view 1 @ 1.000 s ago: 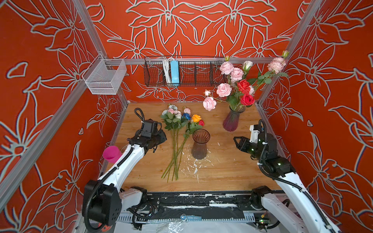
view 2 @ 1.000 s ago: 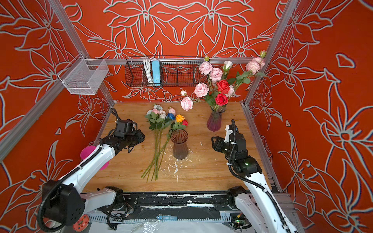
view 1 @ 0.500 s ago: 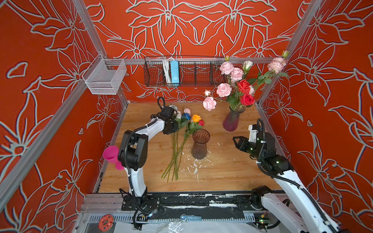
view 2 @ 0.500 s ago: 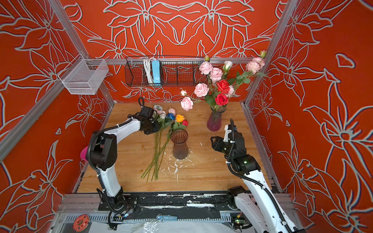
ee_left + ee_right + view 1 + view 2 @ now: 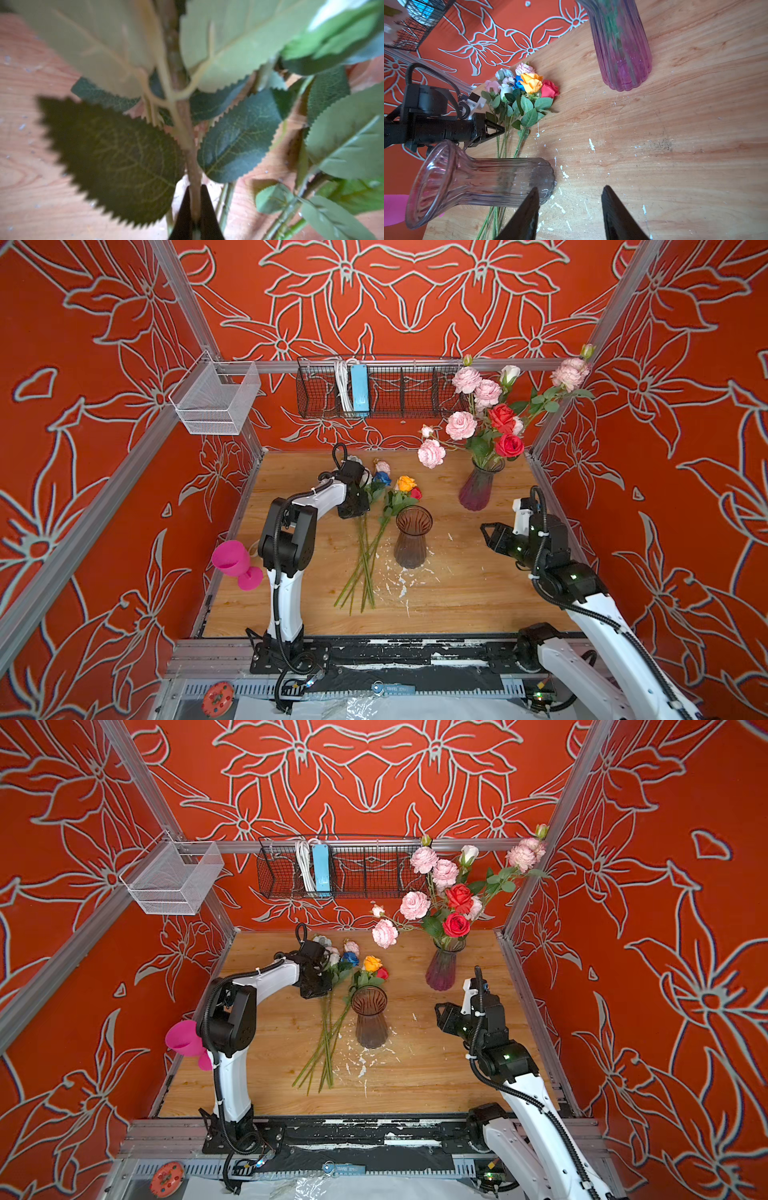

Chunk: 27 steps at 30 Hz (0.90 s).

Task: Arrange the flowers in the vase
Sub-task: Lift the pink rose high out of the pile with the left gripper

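we judge the task barely begun | left fingers (image 5: 184,216) closed on one stem (image 5: 191,158) | right fingers (image 5: 527,214) open, empty | flowers (image 5: 519,108) lie on bench (image 5: 457,593) beside clear vase (image 5: 411,539), none inside yet

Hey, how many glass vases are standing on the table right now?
2. An empty smoky vase stands in the middle beside the loose flowers; a purple vase holding a bouquet stands at the back right. None seems hidden.
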{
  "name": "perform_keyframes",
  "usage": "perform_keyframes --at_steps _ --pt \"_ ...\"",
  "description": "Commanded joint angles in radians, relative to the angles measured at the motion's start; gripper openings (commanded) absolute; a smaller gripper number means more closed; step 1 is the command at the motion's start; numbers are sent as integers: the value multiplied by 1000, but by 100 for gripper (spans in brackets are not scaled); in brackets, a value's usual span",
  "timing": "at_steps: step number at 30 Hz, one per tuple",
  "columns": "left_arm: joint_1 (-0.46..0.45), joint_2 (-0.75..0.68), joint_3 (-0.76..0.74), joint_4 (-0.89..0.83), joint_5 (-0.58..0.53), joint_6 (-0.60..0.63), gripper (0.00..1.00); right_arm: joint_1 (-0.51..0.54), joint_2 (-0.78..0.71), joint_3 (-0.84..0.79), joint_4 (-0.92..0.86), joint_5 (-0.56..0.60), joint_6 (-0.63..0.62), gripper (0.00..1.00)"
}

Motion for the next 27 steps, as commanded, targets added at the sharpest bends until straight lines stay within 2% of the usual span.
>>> perform_keyframes --at_steps 1,6,17,22,27 --pt "-14 -153 -22 -7 17 -11 0 5 -10 21 -13 16 -11 50" --pt "-15 -309 -74 37 41 -17 0 5 -3 17 -3 8 -13 50" --pt "-15 -521 -137 163 59 46 0 5 -14 16 3 12 -18 51" --pt "-23 -721 -218 234 73 77 0 5 -14 10 16 3 -14 51" --pt "-40 -981 -376 384 135 61 0 6 -8 -85 156 -99 50 51"
